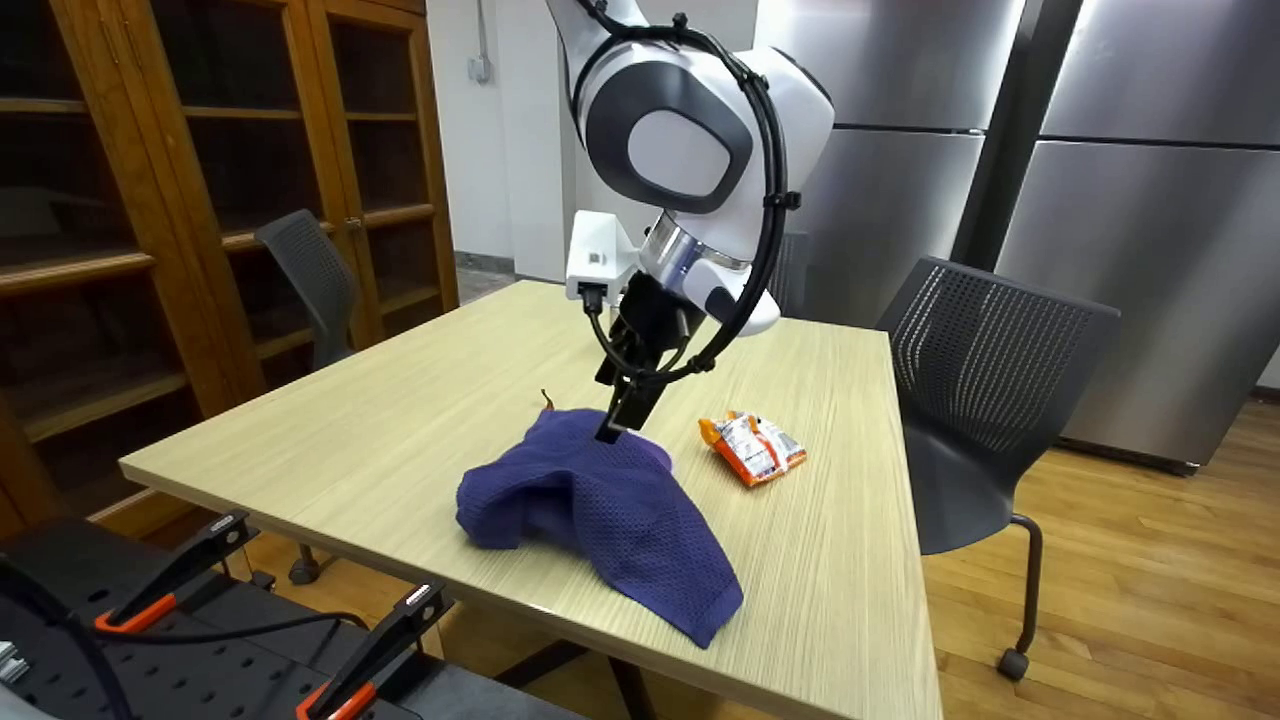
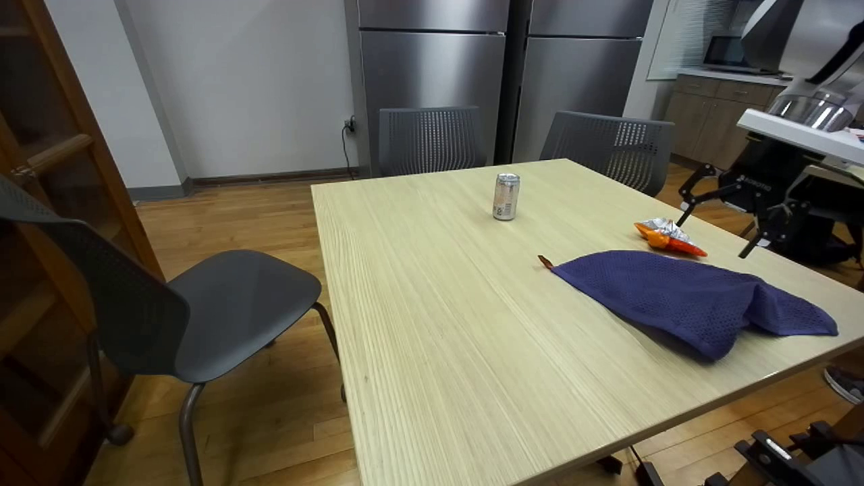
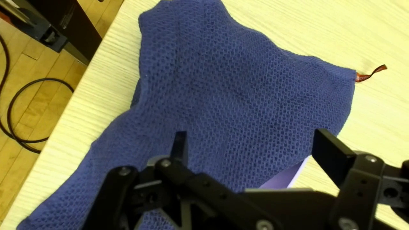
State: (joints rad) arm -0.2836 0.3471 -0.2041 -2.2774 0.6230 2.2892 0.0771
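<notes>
Exterior view shows the tool, marked ROBOTIQ, above a blue towel.

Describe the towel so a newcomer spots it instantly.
Start at the pale table. Close to its edge, near the open end effector, spreads a rumpled purplish-blue waffle towel. Unlike the orange packet and silver can, it's fabric, with a reddish tag at one corner.
</notes>
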